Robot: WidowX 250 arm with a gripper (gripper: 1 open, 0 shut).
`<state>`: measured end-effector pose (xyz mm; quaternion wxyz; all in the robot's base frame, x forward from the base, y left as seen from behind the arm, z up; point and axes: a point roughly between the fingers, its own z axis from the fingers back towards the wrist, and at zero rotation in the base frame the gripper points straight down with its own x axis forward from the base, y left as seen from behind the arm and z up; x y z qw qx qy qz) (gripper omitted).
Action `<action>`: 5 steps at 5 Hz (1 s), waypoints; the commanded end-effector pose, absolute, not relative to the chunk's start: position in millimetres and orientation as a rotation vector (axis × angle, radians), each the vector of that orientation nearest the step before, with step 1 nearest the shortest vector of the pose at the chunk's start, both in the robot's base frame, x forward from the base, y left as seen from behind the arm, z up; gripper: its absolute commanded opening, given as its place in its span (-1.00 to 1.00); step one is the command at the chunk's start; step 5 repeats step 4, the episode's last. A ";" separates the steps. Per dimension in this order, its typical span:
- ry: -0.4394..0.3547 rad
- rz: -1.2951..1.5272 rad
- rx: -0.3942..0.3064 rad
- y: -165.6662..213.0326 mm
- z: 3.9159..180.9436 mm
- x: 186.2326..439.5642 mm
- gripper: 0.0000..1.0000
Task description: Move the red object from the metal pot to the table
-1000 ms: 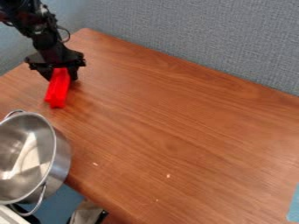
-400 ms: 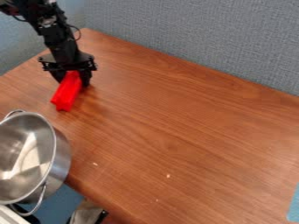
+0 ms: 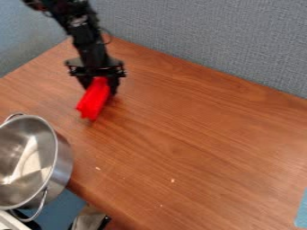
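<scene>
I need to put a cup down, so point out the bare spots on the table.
Bare: the table right of the red block, out to the grey wall. Crowded: the left side, with the block, gripper and pot.

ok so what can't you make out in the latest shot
- claw tips: small and blurred against the red object
- whether the red object touches the table: single overhead angle
- metal pot's left side: cut off by the frame edge
- arm's upper part: beyond the top edge

Arm (image 3: 82, 29) black, slim, jointed; thin dark cable looped beside it; fingers (image 3: 113, 69) black.
</scene>
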<state>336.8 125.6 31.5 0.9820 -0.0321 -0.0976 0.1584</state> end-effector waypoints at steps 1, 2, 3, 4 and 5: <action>-0.229 0.273 -0.070 80.3 68.8 348.5 -1.00; -0.245 0.276 -0.071 52.2 77.0 363.8 -1.00; -0.248 0.316 -0.053 50.2 76.3 369.5 -1.00; -0.236 0.322 -0.082 64.1 78.7 357.6 -1.00; -0.236 0.322 -0.082 64.1 78.7 357.6 -1.00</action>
